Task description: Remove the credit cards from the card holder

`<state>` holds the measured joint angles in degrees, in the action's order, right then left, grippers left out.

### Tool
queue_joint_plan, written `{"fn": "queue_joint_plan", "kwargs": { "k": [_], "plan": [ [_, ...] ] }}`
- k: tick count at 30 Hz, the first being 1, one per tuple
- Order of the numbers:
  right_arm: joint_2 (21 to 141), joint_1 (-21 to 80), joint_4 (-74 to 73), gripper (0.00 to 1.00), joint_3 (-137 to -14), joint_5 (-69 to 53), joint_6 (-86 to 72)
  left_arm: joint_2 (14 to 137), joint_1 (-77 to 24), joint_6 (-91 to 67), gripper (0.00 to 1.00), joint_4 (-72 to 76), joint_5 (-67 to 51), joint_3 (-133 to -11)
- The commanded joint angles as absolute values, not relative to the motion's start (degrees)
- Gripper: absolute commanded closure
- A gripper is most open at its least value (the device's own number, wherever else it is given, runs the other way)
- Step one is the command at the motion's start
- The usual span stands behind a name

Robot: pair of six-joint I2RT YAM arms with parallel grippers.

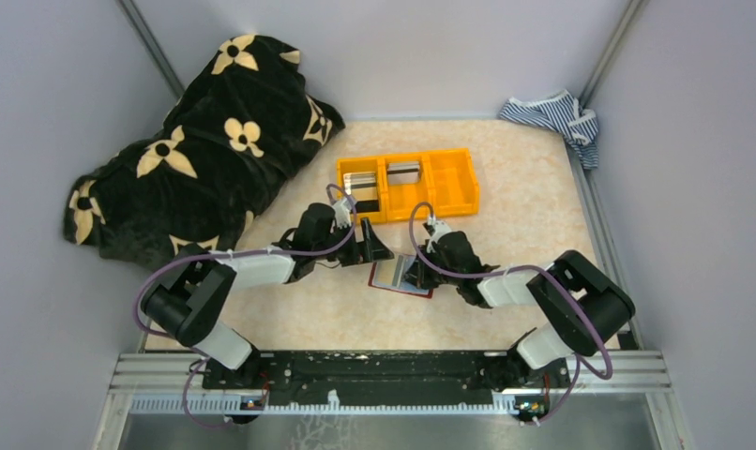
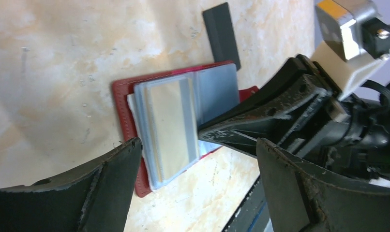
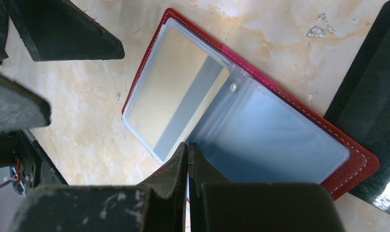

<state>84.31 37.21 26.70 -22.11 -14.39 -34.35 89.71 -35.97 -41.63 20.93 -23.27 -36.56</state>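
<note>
Right tool (image 3: 188,147) shut, tips pinning the open dark red bifold card holder (image 3: 299,104), left tool (image 2: 198,145) wide and empty: a weak pin risked the striped beige plastic card (image 3: 176,104) dragging the holder along.

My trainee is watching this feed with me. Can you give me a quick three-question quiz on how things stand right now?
1. True or false: the card holder is closed.
2. Which gripper is shut, with its tips at the card holder's clear pockets? A) left B) right C) both
3. How many of the orange bin's three compartments have something in them?

Key:
1. False. It lies open, pockets up.
2. B. The right gripper is shut; the left gripper is open.
3. Two, the left and the middle; the right one is bare.
</note>
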Motion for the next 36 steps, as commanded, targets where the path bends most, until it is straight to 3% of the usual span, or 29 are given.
{"fn": "queue_joint_plan", "kwargs": {
  "k": [1,17,36],
  "plan": [
    [85.9,36.9,27.4,1.0,-21.8,-14.7,-34.3,90.0,-36.0,-42.0,0.06,25.7,-29.3,-36.2],
    [86.0,36.8,26.9,1.0,-22.0,-14.6,-34.2,95.9,-36.7,-43.1,0.03,30.7,-30.5,-34.7],
    [86.2,36.8,27.3,1.0,-21.9,-14.7,-34.4,94.2,-36.9,-40.6,0.03,26.7,-29.5,-34.8]
  ]
}}
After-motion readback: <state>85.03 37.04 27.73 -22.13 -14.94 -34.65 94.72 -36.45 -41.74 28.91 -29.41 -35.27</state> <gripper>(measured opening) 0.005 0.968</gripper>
